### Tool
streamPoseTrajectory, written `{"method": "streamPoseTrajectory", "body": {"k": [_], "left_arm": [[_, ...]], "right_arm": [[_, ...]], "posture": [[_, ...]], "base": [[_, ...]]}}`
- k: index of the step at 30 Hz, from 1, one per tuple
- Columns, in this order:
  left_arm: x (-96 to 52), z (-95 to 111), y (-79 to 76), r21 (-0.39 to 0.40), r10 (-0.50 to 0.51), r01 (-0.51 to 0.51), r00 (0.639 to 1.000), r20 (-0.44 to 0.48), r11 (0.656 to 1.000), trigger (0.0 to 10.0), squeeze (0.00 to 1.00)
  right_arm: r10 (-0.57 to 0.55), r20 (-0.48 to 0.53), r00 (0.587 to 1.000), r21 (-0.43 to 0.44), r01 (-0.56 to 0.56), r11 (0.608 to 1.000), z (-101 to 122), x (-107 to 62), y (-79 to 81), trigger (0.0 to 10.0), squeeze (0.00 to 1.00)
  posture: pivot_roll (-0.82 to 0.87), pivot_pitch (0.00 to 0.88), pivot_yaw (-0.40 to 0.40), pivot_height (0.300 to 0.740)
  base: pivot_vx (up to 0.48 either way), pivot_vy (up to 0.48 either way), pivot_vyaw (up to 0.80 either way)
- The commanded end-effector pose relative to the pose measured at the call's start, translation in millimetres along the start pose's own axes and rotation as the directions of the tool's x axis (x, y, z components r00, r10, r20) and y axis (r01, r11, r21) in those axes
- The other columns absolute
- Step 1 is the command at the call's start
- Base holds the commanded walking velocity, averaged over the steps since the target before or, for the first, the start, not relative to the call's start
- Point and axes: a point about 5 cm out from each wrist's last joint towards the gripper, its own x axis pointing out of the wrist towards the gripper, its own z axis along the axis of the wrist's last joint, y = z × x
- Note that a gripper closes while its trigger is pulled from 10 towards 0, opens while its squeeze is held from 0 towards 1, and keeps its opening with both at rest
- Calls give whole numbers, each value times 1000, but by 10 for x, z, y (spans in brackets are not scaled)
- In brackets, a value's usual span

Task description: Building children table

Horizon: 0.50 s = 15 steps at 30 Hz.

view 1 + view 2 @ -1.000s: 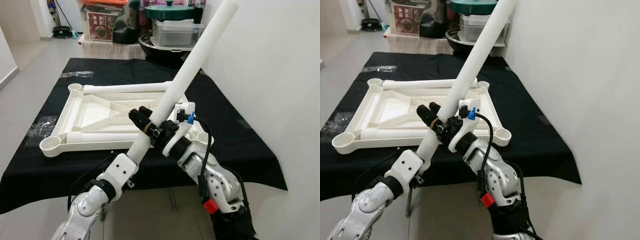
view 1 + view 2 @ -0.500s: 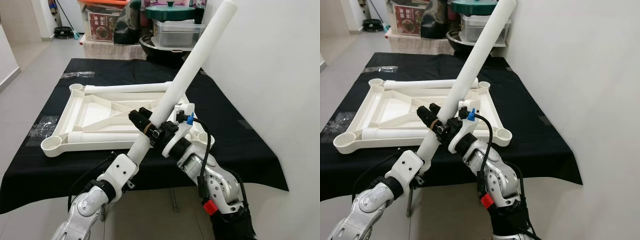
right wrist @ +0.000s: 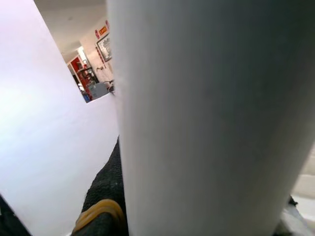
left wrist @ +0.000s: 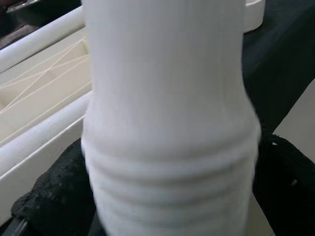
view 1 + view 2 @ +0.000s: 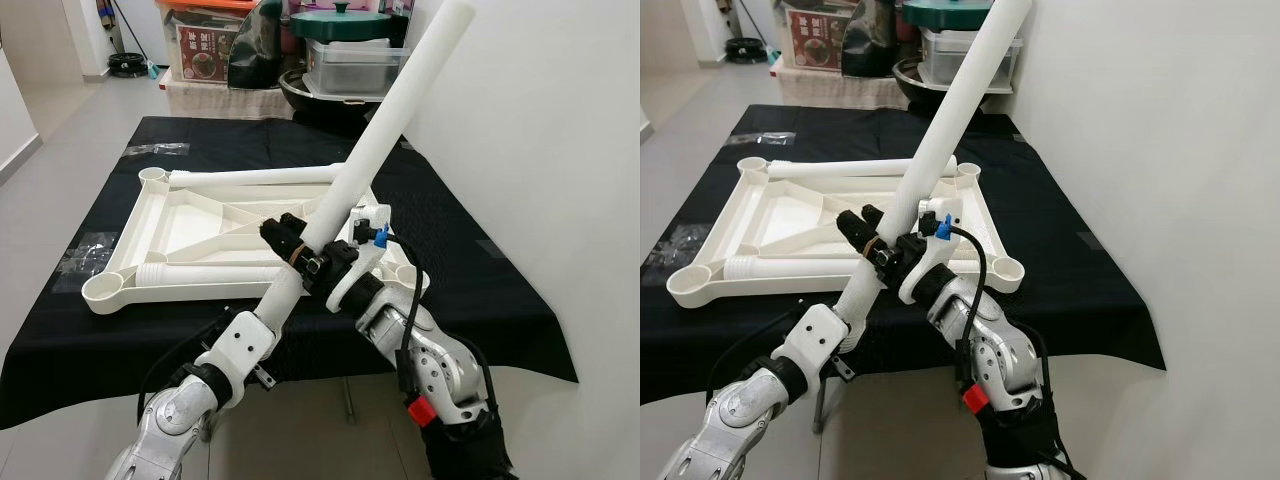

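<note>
White plastic tabletop (image 5: 200, 225) lies upside down on the black-draped counter (image 5: 90, 330) at centre-left. Left tool (image 5: 275, 300) is open around and right tool (image 5: 305, 250) clenches one long leg (image 5: 385, 125), tilted toward upper right, probably for socketing. Left wrist view reveals the leg's ribbed end (image 4: 170, 182).

white leg (image 5: 385, 130), black cloth (image 5: 480, 290)

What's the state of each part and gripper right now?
table top: upside down on the black cloth, corner sockets up.
held table leg: tilted, off the table, not in a socket.
two loose legs: lying on the table top.
right gripper: shut on the held leg.
left gripper: at the leg's ribbed end.
</note>
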Motion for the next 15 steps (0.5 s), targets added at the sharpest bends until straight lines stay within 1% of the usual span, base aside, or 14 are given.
{"method": "streamPoseTrajectory", "body": {"k": [1,2,3,4,6,7,10,11,12,13,14,15], "left_arm": [[-35,-30,42,8,37,-37,999,-22,999,10000,0],[-50,-43,53,-3,54,-54,998,-32,999,10000,0],[-50,-43,53,-3,54,-54,998,-32,999,10000,0],[-62,-60,53,-13,65,-66,997,-41,998,10000,0],[-84,-80,37,-33,85,-86,995,-50,996,10000,0],[-84,-80,37,-33,85,-86,995,-50,996,10000,0],[-91,-28,-54,-81,106,-108,994,-24,991,10000,0],[-91,-28,-54,-81,106,-108,994,-24,991,10000,0],[-87,-8,-78,-96,109,-110,994,-18,989,10000,0],[-79,28,-118,-112,112,-112,994,-7,987,10000,0],[-73,55,-147,-123,114,-113,993,1,986,10000,0],[-72,85,-180,-130,118,-116,993,13,985,10000,0]], "right_arm": [[-37,32,999,-34,38,999,77,-14,-75,0,0],[-72,47,996,-63,74,995,130,-30,-146,7686,0],[-72,47,996,-63,74,995,130,-30,-146,7686,0],[-99,61,993,-81,104,991,170,-46,-202,10000,0],[-147,89,985,-104,156,982,241,-76,-296,10000,0],[-147,89,985,-104,156,982,241,-76,-296,10000,0],[-239,149,960,-159,262,952,355,-144,-442,10000,0],[-239,149,960,-159,262,952,355,-144,-442,10000,0],[-257,161,953,-172,283,944,373,-160,-467,10000,0],[-316,199,928,-244,359,901,424,-210,-523,10000,0],[-360,233,903,-292,418,860,466,-250,-564,10000,0],[-408,271,872,-374,486,790,517,-299,-611,10000,0]], "posture": [[65,0,-81,740],[67,0,-81,740],[67,0,-81,740],[68,0,-81,740],[71,0,-82,740],[71,0,-82,740],[73,0,-83,740],[73,0,-83,740],[73,0,-83,740],[74,0,-80,740],[74,0,-78,740],[74,0,-79,740]], "base": [[0,0,0],[0,0,0],[0,0,0],[0,0,0],[0,0,0],[0,0,0],[0,0,0],[0,0,0],[0,0,0],[0,0,0],[0,0,0],[0,0,0]]}}
